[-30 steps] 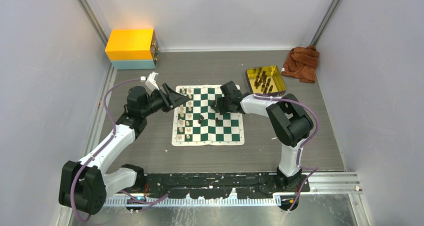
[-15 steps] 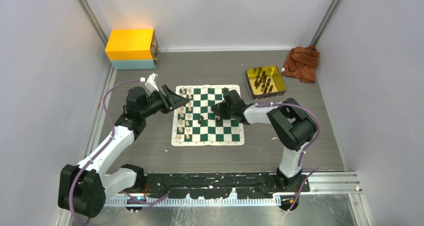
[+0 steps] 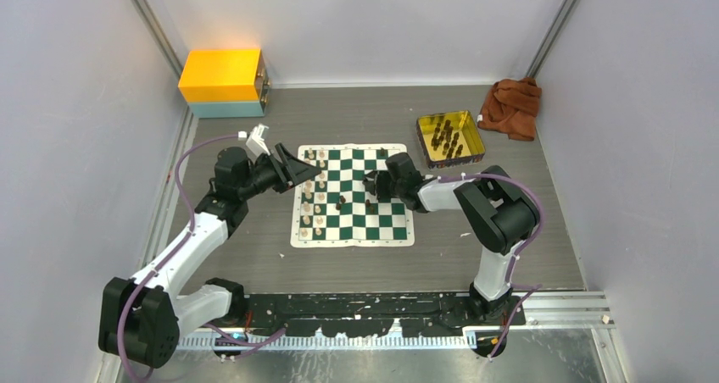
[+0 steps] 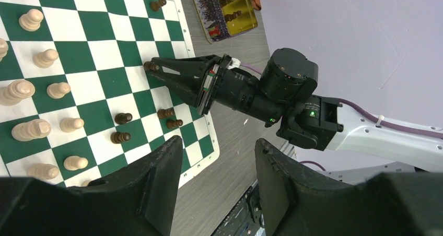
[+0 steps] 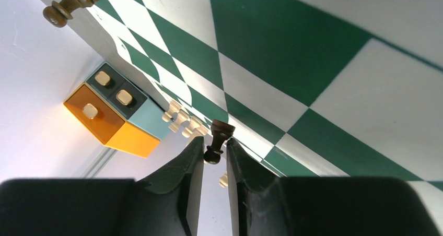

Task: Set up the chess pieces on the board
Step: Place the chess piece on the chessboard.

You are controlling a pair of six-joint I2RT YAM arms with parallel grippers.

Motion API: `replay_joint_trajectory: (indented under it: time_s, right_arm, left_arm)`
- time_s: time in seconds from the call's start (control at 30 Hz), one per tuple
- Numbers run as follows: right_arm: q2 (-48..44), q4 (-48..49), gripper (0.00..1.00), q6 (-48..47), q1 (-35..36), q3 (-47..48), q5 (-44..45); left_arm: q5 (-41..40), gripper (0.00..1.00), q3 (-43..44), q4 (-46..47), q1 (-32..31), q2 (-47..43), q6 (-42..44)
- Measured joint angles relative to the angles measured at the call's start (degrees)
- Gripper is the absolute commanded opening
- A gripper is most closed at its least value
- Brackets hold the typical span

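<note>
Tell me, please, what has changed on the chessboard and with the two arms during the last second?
The right pincer shifted slightly toward the near side of the board. A dark piece stands between its fingertips; whether it is gripped or released cannot be told. The left pincer, open and empty, and the cream pieces stayed where they were.

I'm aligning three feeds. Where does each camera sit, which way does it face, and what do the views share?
Top external: above and behind the robot, looking down on the board, left gripper and right gripper.
Left wrist: mounted there, looking past its own fingers across the board at the right gripper and gold tray.
Right wrist: low over the board, looking past its own fingers at a dark piece and yellow box.
Shared: every view shows the board.
</note>
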Motion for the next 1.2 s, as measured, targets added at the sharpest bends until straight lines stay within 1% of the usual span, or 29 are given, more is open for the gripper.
replay_joint_trajectory:
  time_s: [0.07,0.23,0.6,0.7,0.8,0.97,1.03,1.2]
  right_arm:
    - [0.00,0.74,0.34,0.02,-0.11,-0.17,0.04]
    - [-0.02,1.57,0.37,0.00,-0.17,-0.22,0.07]
    - [-0.76,2.60,0.38,-0.02,-0.76,-0.31,0.26]
    - [-1.11,0.57,0.38,-1.97,-1.20,1.64,-0.46]
    - [-1.57,-3.65,0.37,-6.34,-1.33,6.01,-1.25]
    - [-6.86,-13.53,0.33,-18.64,-1.14,14.01,-0.76]
    - [-8.76,-18.03,0.32,-25.07,-0.66,17.75,0.76]
    - [-10.62,-29.64,0.28,-45.86,1.31,27.65,7.69]
  left_arm:
    - [0.00,0.54,0.00,0.00,0.00,0.09,0.00]
    - [0.00,0.54,0.02,0.00,0.00,0.35,0.02]
    - [0.00,0.54,0.02,0.00,0.00,0.79,0.02]
    - [0.00,0.54,0.02,0.00,-0.02,0.90,0.02]
    - [0.00,0.54,0.04,0.02,0.00,0.90,0.02]
    - [-0.04,0.55,0.04,0.00,0.00,0.87,0.00]
    - [-0.04,0.55,0.04,0.00,-0.02,0.79,-0.02]
    - [-0.07,0.55,0.04,0.02,-0.02,0.04,-0.15]
